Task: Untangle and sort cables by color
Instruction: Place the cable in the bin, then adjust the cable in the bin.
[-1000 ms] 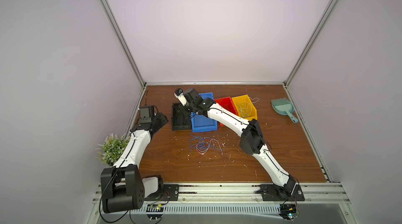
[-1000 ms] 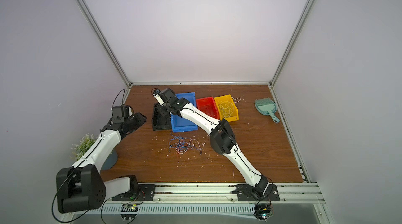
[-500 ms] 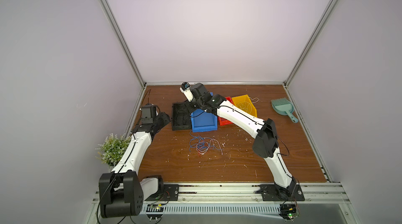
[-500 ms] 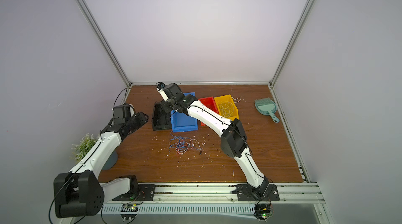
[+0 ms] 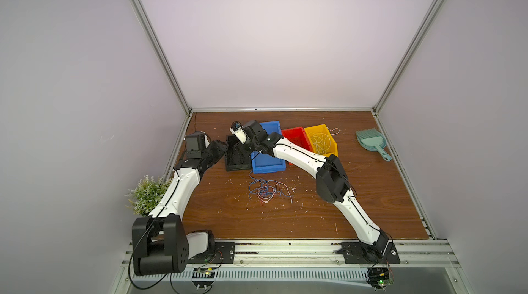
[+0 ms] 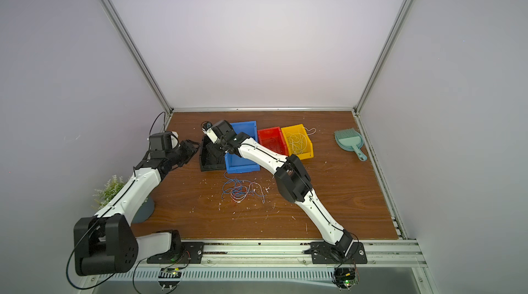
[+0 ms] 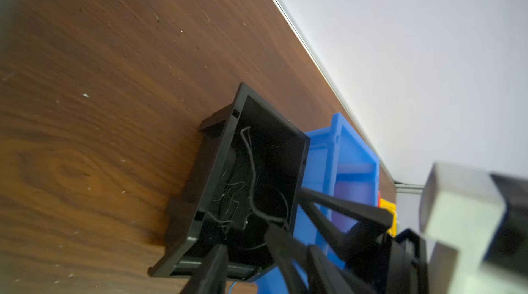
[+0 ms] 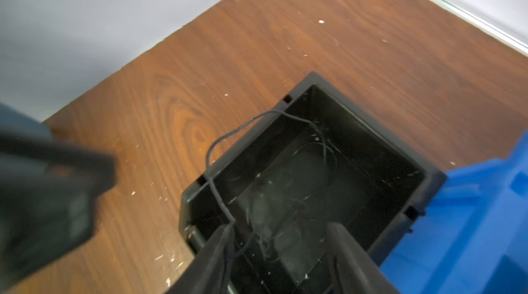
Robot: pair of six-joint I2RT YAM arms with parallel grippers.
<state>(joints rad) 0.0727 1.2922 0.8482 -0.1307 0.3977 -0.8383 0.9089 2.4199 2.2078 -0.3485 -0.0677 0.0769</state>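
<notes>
Step in hand, by my read: dropping a thin black wire (image 8: 217,141) into the black plastic bin (image 8: 377,127) at the left end of the bin row. The right gripper (image 8: 278,227) hangs over that bin with jaws well apart. Nothing is pinched, but the wire is draped on one finger (image 8: 214,255) and loops out over the bin's rim, so the release isn't clean. More black wires lie on the bin floor. The left gripper (image 6: 192,147) sits right at the bin's outer side. Its jaws look partly parted, but I cannot tell whether it pinches the rim or is just beside it.

Rest of the cables:
- Loose tangle of blue, red and white wires (image 5: 267,189) on the brown wooden counter (image 5: 371,192), just in front of the blue plastic bin (image 5: 268,167).
- White wires (image 5: 321,141) in the yellow plastic bin (image 5: 328,152).
- Red plastic bin (image 5: 294,132) between those two — contents too fine to tell.

Next move calls for getting the wire off the finger and the loop inside the rim — lift slowly so it doesn't drag out. Then on to the tangle.
</notes>
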